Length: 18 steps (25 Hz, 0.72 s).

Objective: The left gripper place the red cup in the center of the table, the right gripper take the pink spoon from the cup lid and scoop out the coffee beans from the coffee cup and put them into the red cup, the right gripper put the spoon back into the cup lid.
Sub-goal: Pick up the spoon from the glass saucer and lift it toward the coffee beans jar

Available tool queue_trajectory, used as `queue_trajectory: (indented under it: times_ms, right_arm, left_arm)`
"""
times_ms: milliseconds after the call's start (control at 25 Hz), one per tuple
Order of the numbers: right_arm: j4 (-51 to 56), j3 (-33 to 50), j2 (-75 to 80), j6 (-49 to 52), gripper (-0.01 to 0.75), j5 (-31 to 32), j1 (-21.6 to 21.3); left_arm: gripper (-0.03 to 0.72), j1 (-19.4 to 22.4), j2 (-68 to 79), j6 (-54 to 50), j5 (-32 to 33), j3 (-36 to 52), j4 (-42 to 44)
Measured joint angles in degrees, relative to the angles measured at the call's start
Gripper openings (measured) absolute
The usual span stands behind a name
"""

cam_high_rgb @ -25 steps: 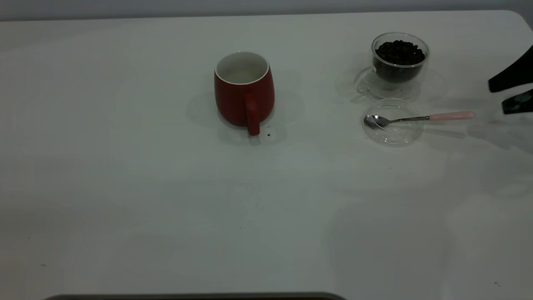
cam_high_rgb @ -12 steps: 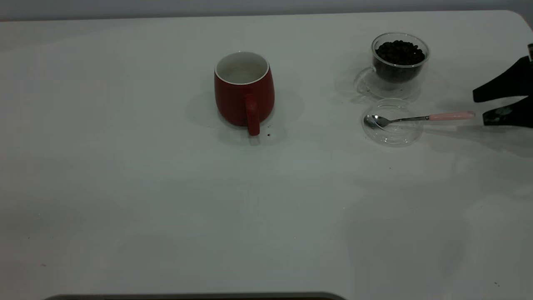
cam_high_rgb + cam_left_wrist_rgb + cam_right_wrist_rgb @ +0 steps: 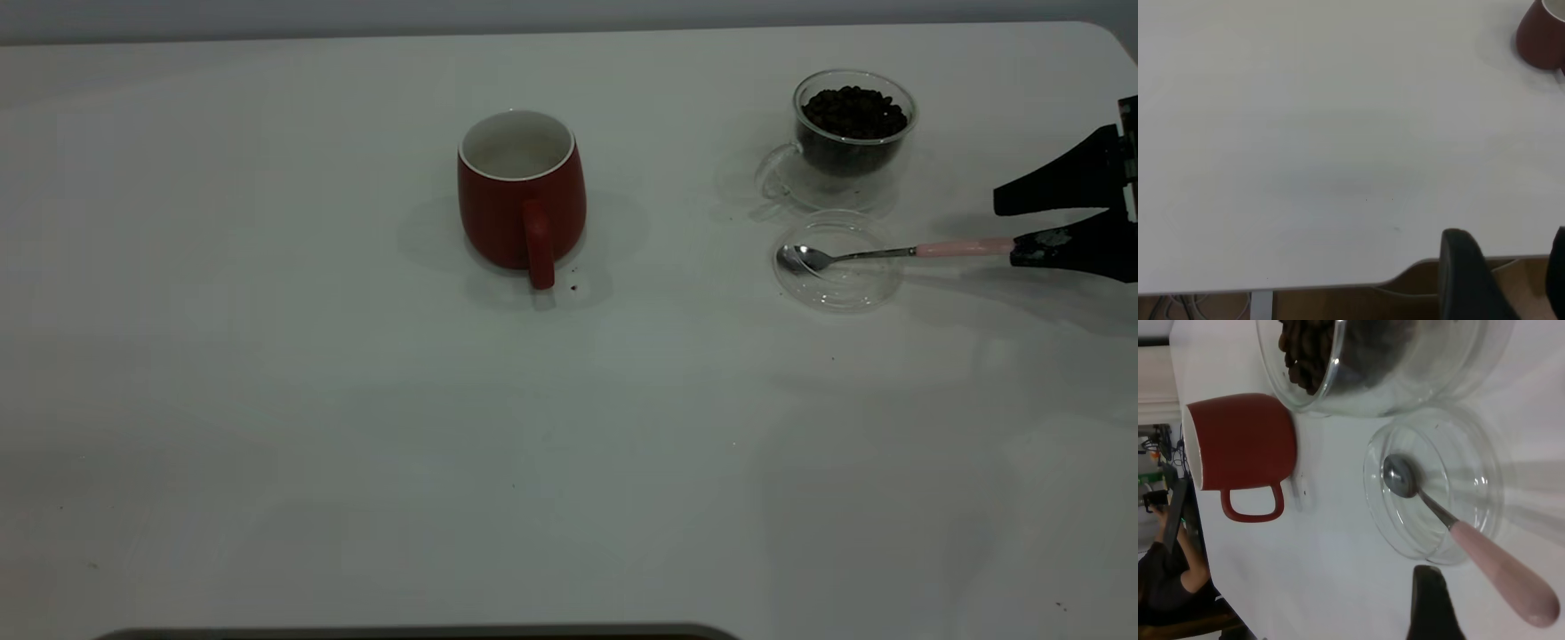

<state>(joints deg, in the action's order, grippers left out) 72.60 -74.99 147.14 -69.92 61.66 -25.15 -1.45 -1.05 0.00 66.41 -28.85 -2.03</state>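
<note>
The red cup (image 3: 521, 191) stands upright near the middle of the table (image 3: 356, 427), handle toward the front; it also shows in the left wrist view (image 3: 1541, 40) and the right wrist view (image 3: 1241, 447). The coffee cup (image 3: 849, 133) with coffee beans (image 3: 853, 111) stands at the back right. In front of it the cup lid (image 3: 836, 267) holds the pink spoon (image 3: 965, 248), handle pointing right. My right gripper (image 3: 1009, 231) is open, its fingertips at the handle's end, not closed on it. One of its fingers (image 3: 1431, 607) shows beside the spoon (image 3: 1505, 573). My left gripper (image 3: 1508, 267) is open and empty over the table's edge.
A dark speck (image 3: 573, 287) lies by the red cup's handle. The table's rounded corner (image 3: 1102, 36) is at the back right. A person sits beyond the table in the right wrist view (image 3: 1165, 567).
My right gripper has moved left and slightly down, from the right edge to the end of the spoon's handle. The cups, lid and spoon have not moved.
</note>
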Motion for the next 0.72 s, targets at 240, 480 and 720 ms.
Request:
queue_trajectory:
  times_ms: [240,480,720]
  right_arm:
    - [-0.1,0.0,0.0,-0.1,0.523,0.1,1.8]
    - [-0.1,0.0,0.0,-0.1,0.523,0.1,2.4]
    - [0.0,0.0,0.0,0.1,0.523,-2.7,2.5]
  left_arm:
    - [0.357,0.0,0.0,0.0,0.0,0.0,0.0]
    - [0.357,0.0,0.0,0.0,0.0,0.0,0.0]
    - [0.357,0.0,0.0,0.0,0.0,0.0,0.0]
